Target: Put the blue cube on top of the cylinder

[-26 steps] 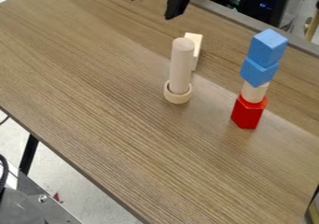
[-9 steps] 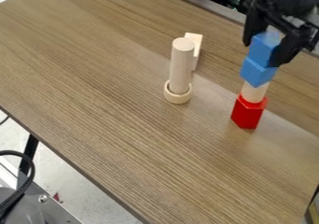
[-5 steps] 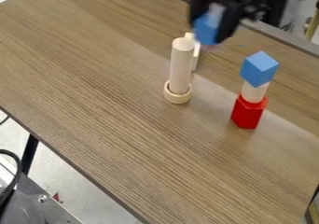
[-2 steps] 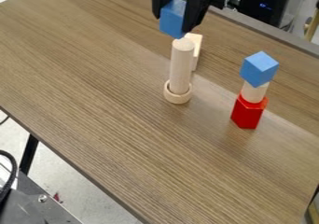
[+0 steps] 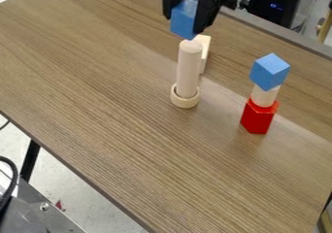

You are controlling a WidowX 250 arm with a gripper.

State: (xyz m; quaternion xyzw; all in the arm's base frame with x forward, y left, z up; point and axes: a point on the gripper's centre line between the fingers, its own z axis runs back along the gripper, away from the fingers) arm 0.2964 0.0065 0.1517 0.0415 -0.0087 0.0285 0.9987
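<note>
At the top of the camera view my gripper (image 5: 186, 24) is shut on a blue cube (image 5: 184, 19), one black finger on either side of it. The cube's bottom corner is just above the top of the tall pale wooden cylinder (image 5: 189, 68); whether they touch I cannot tell. The cylinder stands upright in a pale wooden ring (image 5: 185, 99). On the right, a second blue cube (image 5: 270, 72) rests on a short pale cylinder (image 5: 264, 96), which stands on a red block (image 5: 258, 118).
A pale wooden block (image 5: 205, 52) stands right behind the tall cylinder. The wooden table (image 5: 129, 144) ends in a grey strip at the back, with dark equipment (image 5: 277, 3) beyond it. The red-based stack rises to the right of the tall cylinder.
My gripper took the upper blue cube off the right-hand stack and carried it left to above the tall cylinder. Since the latest earlier frame it has shifted slightly right.
</note>
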